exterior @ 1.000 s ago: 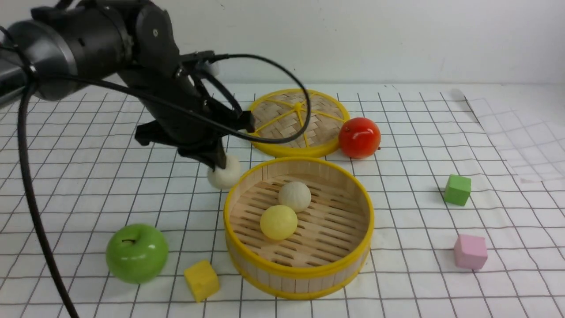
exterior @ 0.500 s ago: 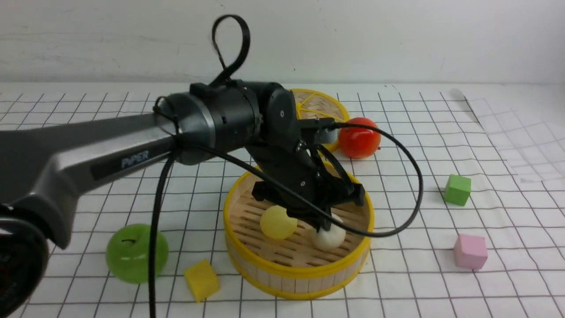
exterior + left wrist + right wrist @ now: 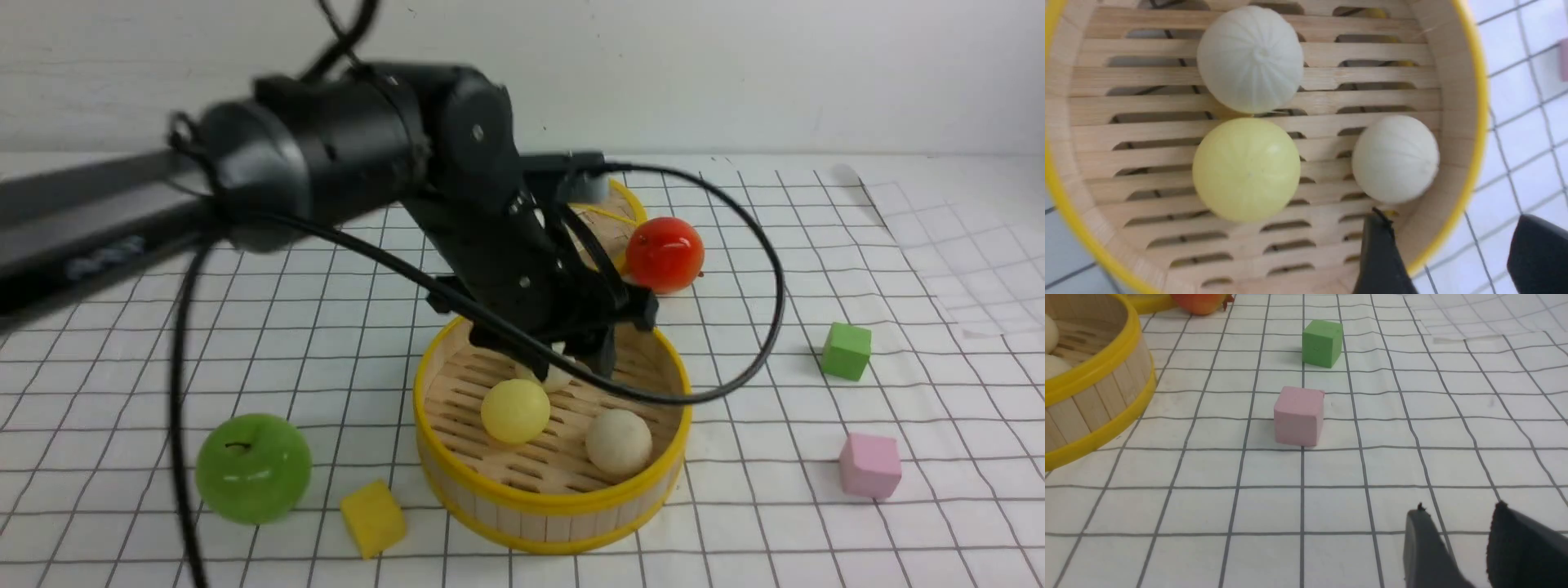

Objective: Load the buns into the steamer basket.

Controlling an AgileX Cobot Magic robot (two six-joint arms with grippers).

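Note:
The steamer basket (image 3: 555, 500) stands at the middle of the table with three buns on its slatted floor. In the left wrist view they are a pale yellow bun (image 3: 1246, 168), a cream bun (image 3: 1251, 59) touching it, and a second cream bun (image 3: 1395, 158) by the wall. My left gripper (image 3: 1453, 228) hangs open over the basket's near right side, holding nothing, one finger (image 3: 1380, 253) inside the rim and the other outside. In the front view my arm partly hides the far cream bun (image 3: 555, 377). My right gripper (image 3: 1459, 510) is open and empty over the gridded cloth.
The flat woven lid (image 3: 614, 214) lies behind the basket, mostly hidden by my arm, with a red fruit (image 3: 665, 253) beside it. A green apple (image 3: 253, 467) and a yellow cube (image 3: 372, 518) sit front left. A green cube (image 3: 846, 350) and a pink cube (image 3: 871, 465) sit right.
My left gripper carried a cream bun from the basket's left side into the basket, opened and let it go, then rose. That bun now lies at the near right of the floor.

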